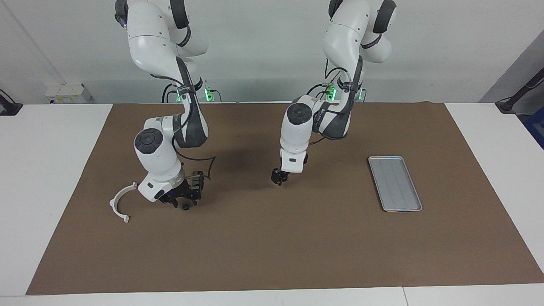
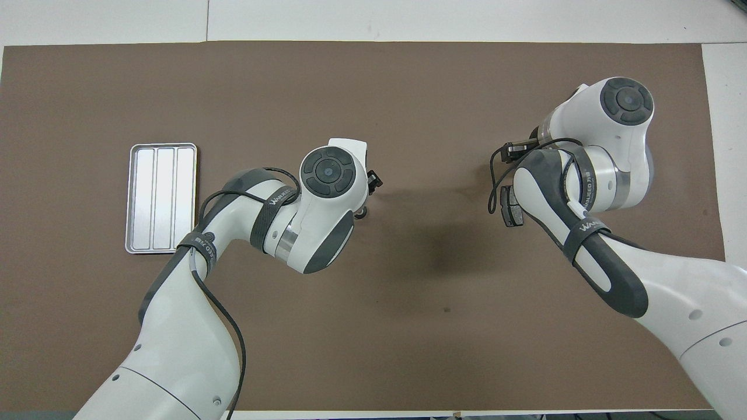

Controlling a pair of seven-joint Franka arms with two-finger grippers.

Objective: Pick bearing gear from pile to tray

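This looks like a robotics lab or test room. Two white robot arms (image 1: pixel 170 123) stand at one long edge of a plain white table (image 1: pixel 46 170) covered by a brown mat (image 1: pixel 272 246), set against a bare pale wall (image 1: pixel 263 46). Green indicator lights glow at the arm bases, cables run along the arms, and a white socket box (image 1: pixel 68 93) sits by the wall. A metal tray (image 1: pixel 395 183) and a few loose machine parts lie on the mat.
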